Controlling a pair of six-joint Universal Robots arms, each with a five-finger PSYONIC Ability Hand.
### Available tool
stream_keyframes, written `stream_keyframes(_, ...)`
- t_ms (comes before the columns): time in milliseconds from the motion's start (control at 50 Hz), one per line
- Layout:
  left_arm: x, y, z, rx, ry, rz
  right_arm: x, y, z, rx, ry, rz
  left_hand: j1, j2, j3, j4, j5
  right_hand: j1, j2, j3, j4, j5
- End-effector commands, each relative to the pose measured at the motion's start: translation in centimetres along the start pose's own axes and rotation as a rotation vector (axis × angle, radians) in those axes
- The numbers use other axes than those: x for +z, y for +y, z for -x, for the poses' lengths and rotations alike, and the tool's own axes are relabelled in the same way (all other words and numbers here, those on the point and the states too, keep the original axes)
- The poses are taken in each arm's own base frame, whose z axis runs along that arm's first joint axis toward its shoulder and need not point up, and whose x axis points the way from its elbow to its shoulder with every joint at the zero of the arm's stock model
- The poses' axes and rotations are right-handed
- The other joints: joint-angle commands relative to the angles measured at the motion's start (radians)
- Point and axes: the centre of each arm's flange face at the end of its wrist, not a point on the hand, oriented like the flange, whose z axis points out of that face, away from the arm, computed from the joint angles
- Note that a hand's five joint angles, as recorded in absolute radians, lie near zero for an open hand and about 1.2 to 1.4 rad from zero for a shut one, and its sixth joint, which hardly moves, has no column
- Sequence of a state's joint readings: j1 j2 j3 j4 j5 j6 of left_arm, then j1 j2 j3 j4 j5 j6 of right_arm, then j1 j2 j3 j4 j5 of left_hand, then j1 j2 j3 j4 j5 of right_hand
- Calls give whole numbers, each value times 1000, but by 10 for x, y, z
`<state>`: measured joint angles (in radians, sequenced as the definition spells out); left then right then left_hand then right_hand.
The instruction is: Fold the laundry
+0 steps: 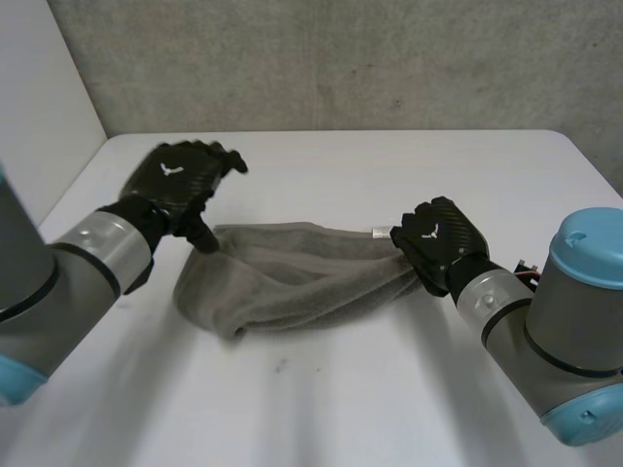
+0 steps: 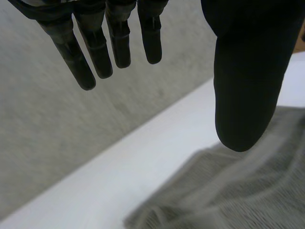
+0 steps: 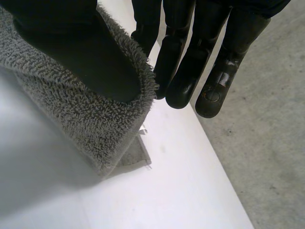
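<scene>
Where the towel lies: it is seen bunched lengthwise in the middle of the white worktop, stretched between the two hands, grey and loop-piled, with long folds along it.
Left end of the towel: it is gathered into a thick rounded fold and rests on the worktop beneath the left robot hand.
Left robot hand: it is held above the towel's left end and spread wide; in the left wrist view the fingers are straight and the thumb is set well apart from them, with nothing gripped.
Left thumb and towel: in the head view the thumb is pointed down at the far left edge of the towel; whether the cloth is touched cannot be told.
Right robot hand: it is closed on the towel's right end; in the right wrist view the towel's edge is pinched between the thumb laid on top and the fingers behind it.
Right end of the towel: at the pinch the edge is curled over and raised clear of the worktop.
Label: a small white tag is seen at the towel's hem, near the right fingertips.
Arms: the left arm and the right arm are angled in from the near corners.
Wall: a grey surface is seen behind the worktop.
</scene>
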<state>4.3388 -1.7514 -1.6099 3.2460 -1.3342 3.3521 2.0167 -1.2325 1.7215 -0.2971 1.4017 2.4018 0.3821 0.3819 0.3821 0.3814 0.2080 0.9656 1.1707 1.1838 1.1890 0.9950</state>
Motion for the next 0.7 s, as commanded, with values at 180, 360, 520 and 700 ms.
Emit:
stream_keyframes(180,49,62,-2,15,66,210,-1,2,2,-20,-3,-11,195,196,195,196,195,431,226,213,207,227)
stream_keyframes(360,48,91,-11,153,117,284,-1,4,6,-28,-14,-7,248,248,248,249,248,431,226,213,207,227)
stream_keyframes(520,48,104,-18,152,138,318,-1,5,10,-52,-25,-3,432,432,432,433,432,431,226,213,207,227)
stream_keyframes(700,49,99,-16,165,114,279,2,5,5,-63,-10,1,1014,1014,1014,1015,1014,431,226,213,207,227)
